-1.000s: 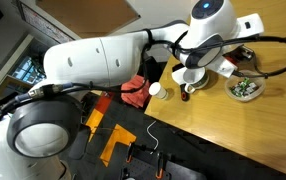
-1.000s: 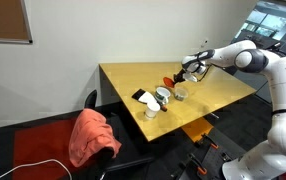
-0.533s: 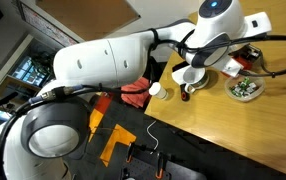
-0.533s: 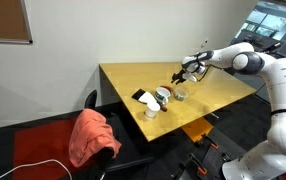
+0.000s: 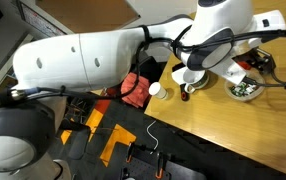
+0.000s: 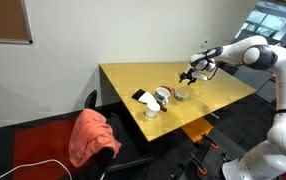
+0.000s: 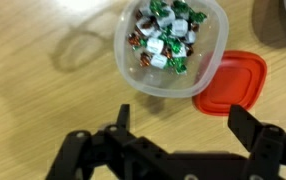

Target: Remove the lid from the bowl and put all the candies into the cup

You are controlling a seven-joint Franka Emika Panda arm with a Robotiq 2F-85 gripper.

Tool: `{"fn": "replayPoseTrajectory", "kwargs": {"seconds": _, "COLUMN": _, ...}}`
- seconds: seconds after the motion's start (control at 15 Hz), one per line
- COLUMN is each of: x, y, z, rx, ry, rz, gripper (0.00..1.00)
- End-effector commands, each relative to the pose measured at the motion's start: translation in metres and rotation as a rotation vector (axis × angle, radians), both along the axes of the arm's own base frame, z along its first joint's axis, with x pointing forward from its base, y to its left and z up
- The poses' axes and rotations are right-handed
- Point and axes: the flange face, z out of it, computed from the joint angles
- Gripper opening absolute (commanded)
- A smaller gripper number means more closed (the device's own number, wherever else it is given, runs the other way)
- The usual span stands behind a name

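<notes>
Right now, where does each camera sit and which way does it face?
Exterior view: high, close behind the white arm, which fills the left; looks down at the yellow table and bowl of candies.
Exterior view: across the room, facing the table's corner; the arm enters from the right, pincer above the table.
Wrist view: straight down past the open pincer at the bowl of candies and red lid beside it.
Shared: both exterior views show the arm and table.

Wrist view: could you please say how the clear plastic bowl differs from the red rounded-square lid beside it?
The clear plastic bowl is see-through; the red rounded-square lid is opaque. The bowl holds wrapped candies; the lid holds nothing. The bowl is deep, the lid flat. Both sit on the wooden table.
</notes>
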Motion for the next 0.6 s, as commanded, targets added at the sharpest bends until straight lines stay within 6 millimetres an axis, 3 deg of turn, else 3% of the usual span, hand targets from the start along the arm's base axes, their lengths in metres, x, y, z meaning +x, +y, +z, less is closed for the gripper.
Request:
{"fn": "replayPoseTrajectory", "kwargs": {"seconds": 0.0, "x": -0.046, "y": 0.008, "z": 0.017, "rx": 0.031, "ry": 0.128, "rz": -0.022, "gripper": 1.00}}
{"fn": "replayPoseTrajectory", "kwargs": {"seconds": 0.2, "x": -0.067, "y": 0.008, "z": 0.010, "rx": 0.032, "ry": 0.129, "rz": -0.073, "gripper": 1.00}}
{"fn": "replayPoseTrajectory", "kwargs": {"seconds": 0.53, "x": -0.074, "y": 0.017, "z": -0.020, "rx": 0.024, "ry": 0.081, "rz": -0.177, "gripper": 1.00}}
